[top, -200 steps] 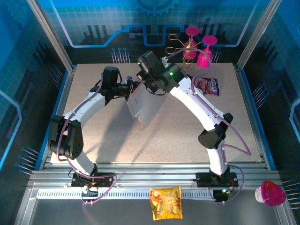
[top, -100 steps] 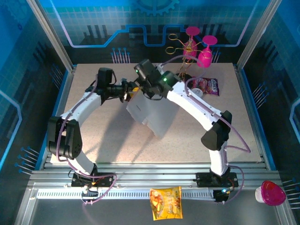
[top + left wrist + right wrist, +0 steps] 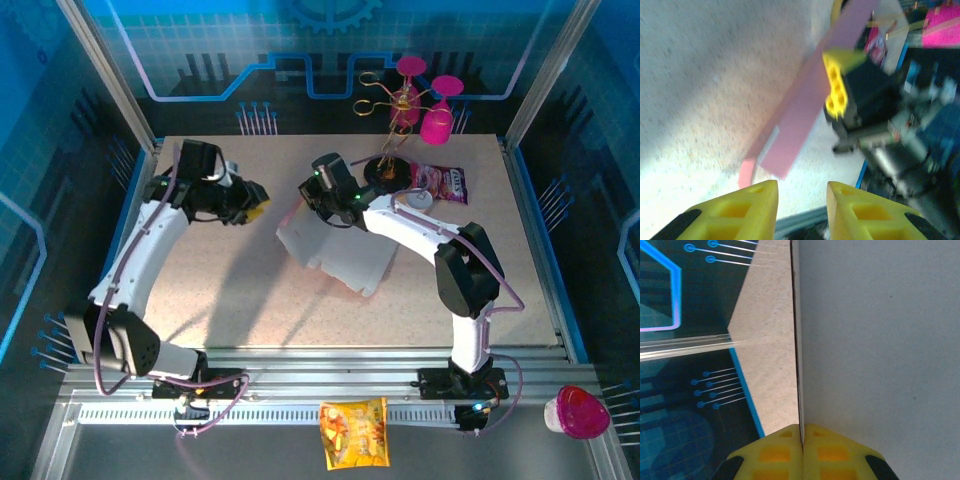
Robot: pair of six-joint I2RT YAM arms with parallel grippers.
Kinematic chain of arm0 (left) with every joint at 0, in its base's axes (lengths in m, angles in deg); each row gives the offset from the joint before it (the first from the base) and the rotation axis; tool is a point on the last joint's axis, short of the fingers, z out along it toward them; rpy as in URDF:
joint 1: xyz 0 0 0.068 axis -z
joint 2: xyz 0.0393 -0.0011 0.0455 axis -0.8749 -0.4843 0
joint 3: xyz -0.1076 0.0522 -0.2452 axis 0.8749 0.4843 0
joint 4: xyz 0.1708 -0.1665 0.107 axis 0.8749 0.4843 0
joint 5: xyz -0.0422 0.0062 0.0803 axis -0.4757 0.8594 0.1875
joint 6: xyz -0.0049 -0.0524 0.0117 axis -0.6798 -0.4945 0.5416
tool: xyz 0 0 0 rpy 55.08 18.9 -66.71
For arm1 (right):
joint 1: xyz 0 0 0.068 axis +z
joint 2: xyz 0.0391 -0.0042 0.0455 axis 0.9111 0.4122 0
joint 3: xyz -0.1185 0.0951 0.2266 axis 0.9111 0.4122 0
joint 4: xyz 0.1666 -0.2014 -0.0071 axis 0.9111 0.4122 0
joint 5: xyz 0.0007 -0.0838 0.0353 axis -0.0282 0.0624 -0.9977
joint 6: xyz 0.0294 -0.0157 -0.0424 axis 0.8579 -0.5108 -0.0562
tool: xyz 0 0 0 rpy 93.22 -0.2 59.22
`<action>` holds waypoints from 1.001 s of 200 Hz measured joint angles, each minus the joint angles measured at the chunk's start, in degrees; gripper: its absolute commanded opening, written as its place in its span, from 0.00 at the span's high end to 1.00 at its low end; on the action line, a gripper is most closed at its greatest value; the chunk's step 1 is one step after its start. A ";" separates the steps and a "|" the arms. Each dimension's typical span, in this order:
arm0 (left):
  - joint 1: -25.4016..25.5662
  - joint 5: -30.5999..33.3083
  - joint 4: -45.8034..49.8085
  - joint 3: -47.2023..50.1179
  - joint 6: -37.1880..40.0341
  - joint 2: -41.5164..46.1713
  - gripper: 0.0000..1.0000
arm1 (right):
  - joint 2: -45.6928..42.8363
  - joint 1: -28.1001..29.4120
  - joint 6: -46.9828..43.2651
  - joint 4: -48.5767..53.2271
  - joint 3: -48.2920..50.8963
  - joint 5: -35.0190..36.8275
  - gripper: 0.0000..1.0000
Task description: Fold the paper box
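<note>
The paper box point(image 3: 335, 250) is an unfolded sheet, pale side up in the top view, sloping down from its raised far-left corner to the table. My right gripper point(image 3: 306, 200) is shut on that corner. In the right wrist view its gripper point(image 3: 802, 427) pinches the sheet's edge, and the pale face of the paper box point(image 3: 875, 340) spreads to the right. My left gripper point(image 3: 255, 205) hangs apart from the sheet, to its left. The left wrist view has that gripper point(image 3: 802, 185) open with nothing between the fingers, and beyond it the pink underside of the paper box point(image 3: 800, 115).
Two magenta goblets point(image 3: 425, 105) hang on a wire stand at the back. A glossy pink snack bag point(image 3: 440, 183) lies just behind my right arm. An orange snack bag point(image 3: 352, 432) and a pink cup point(image 3: 578, 412) sit on the near rail, off the table.
My left gripper has drawn back to the left, away from the sheet's corner. The right gripper has lowered the sheet, which now lies flatter and further right.
</note>
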 measured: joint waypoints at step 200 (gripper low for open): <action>6.36 8.00 -18.43 26.53 -14.51 11.56 0.69 | -0.76 -4.61 1.70 -41.42 24.46 -14.84 1.00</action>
